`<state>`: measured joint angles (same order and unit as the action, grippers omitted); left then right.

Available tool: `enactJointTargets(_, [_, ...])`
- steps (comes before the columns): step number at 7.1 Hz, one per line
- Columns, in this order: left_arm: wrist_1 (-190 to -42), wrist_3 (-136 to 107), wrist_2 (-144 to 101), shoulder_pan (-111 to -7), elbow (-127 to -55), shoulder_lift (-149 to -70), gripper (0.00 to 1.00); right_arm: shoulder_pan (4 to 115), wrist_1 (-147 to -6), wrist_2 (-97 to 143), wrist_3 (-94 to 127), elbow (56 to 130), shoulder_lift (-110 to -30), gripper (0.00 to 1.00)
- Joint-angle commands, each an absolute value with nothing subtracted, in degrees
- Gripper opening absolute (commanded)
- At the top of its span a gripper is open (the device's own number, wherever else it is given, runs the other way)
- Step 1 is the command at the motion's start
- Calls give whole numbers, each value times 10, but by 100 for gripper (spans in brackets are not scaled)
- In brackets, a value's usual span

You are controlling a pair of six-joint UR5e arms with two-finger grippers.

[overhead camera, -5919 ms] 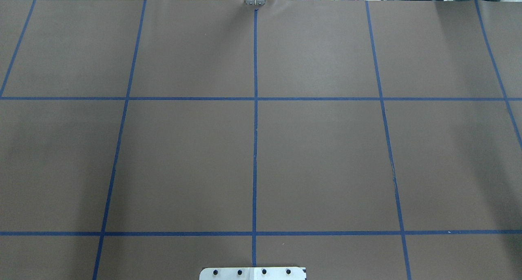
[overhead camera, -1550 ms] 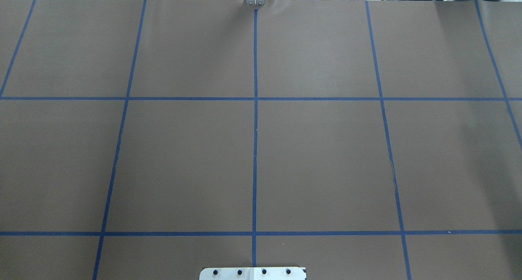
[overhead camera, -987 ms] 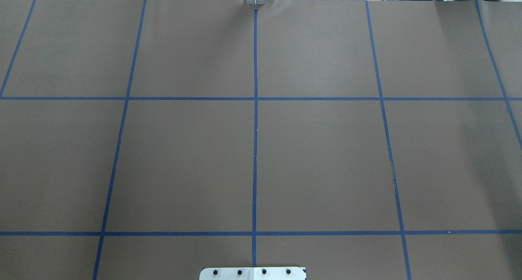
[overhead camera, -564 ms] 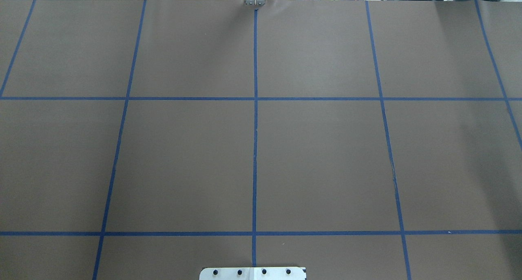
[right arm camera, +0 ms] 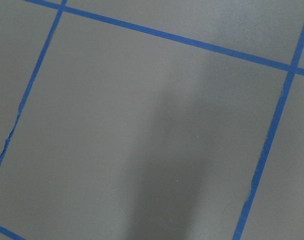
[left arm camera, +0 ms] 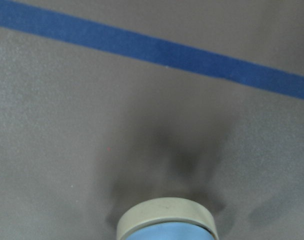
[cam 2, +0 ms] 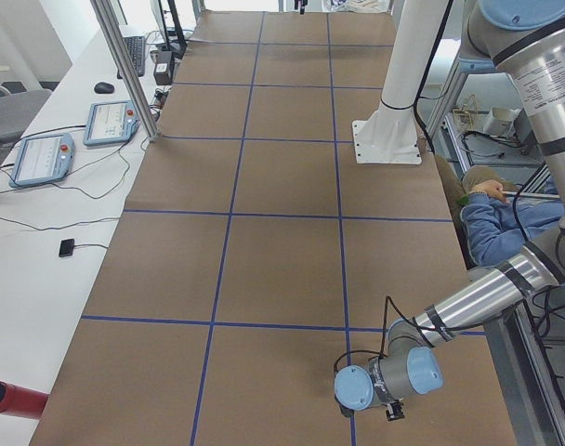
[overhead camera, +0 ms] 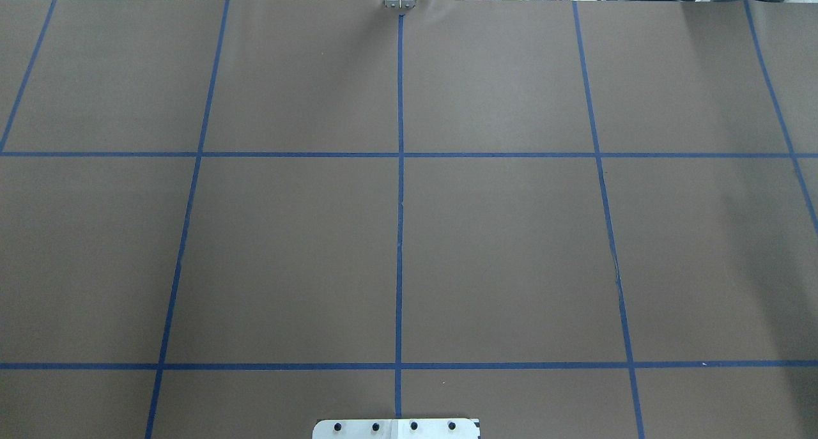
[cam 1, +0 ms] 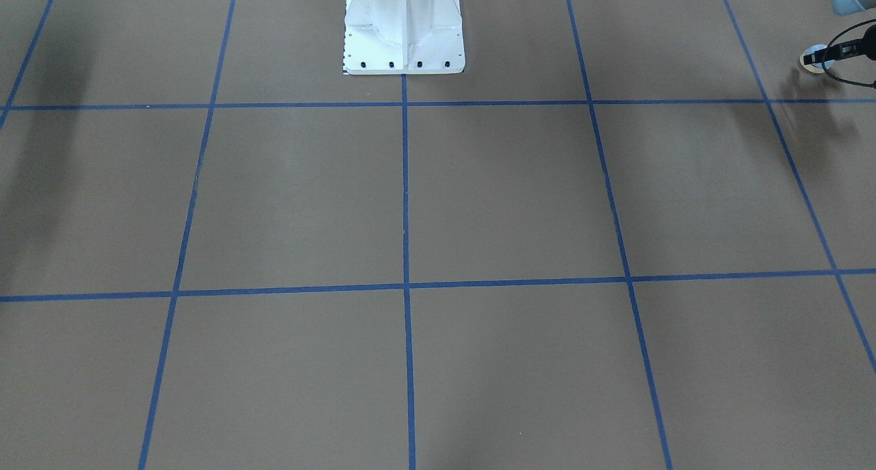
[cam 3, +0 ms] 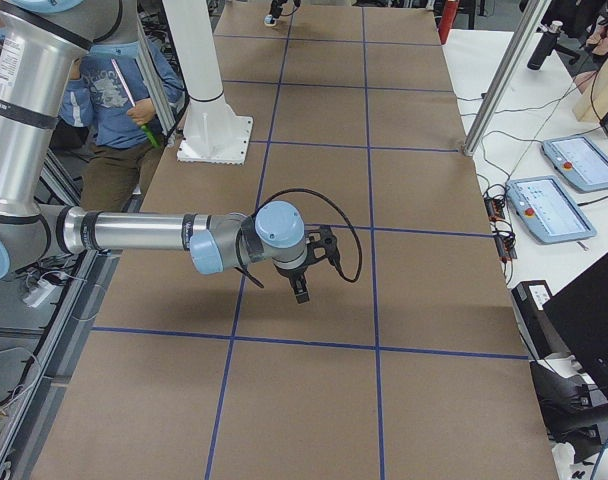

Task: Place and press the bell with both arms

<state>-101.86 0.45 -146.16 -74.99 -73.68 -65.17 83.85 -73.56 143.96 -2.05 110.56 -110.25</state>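
The light-blue bell (cam 1: pixel 814 58) with its cream base ring shows at the far right edge of the front-facing view, tilted, with my left gripper (cam 1: pixel 832 51) starting to close on it just above the brown table. In the left wrist view the bell (left arm camera: pixel 167 225) fills the bottom edge, its shadow on the table beneath. The exterior left view shows my left arm's wrist (cam 2: pixel 387 383) low over the near table end; the bell is hidden there. My right gripper (cam 3: pixel 302 283) hovers above a mid-table square in the exterior right view; it is open.
The white bolted pedestal (cam 1: pixel 404 32) stands at the table's robot side. A person in blue (cam 2: pixel 494 223) sits beside the table behind the arms. Teach pendants (cam 2: pixel 41 158) and cables lie on the white side bench. A metal post (cam 2: pixel 124 65) stands at the table's far edge.
The overhead view shows neither arm nor bell in any frame. Only a faint shadow on its right side has shifted slightly and one on its left side has gone.
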Motion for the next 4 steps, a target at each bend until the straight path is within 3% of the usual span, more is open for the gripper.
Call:
enactJointTargets(1, [-1019, 4, -1462, -750, -737, -652, 71, 838, -737, 1440, -20, 1107, -1103, 100])
enactJointTargets(2, [-1019, 4, -1462, -750, -737, -652, 67, 838, -736, 1440, -20, 1107, -1105, 100])
enactJointTargets(4, [-1018, 4, -1474, -749, -736, -652, 44, 838, -736, 1442, -19, 1107, -1105, 100])
